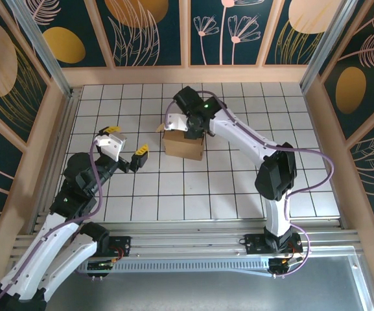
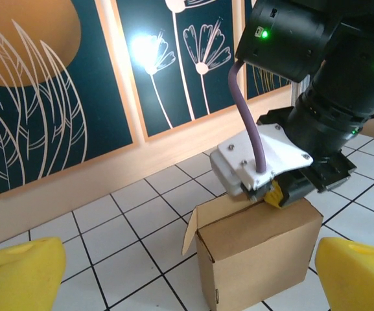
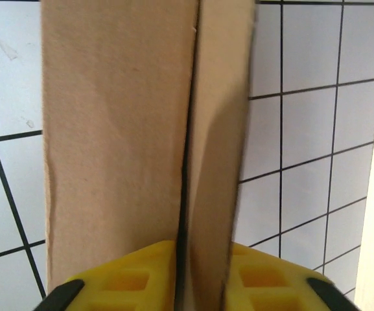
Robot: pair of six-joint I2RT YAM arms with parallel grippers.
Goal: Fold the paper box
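Floral panels wall a white tiled table (image 1: 238, 188), with 2 arms reaching over it from the near edge. Near the table's middle, slightly toward the far edge, stands the paper box (image 1: 185, 148), its long side roughly parallel to that edge. Directly on top sits the right gripper (image 1: 193, 131), so I judge it the nearer one. Toward the left edge the left gripper (image 1: 126, 142) hangs apart from the box, spread wide, empty, aimed at it. My left wrist view shows 1 side flap (image 2: 189, 234) sticking out unfolded. My right wrist view shows yellow fingers (image 3: 131, 275) barely parted astride a cardboard panel; whether they pinch it I cannot tell.
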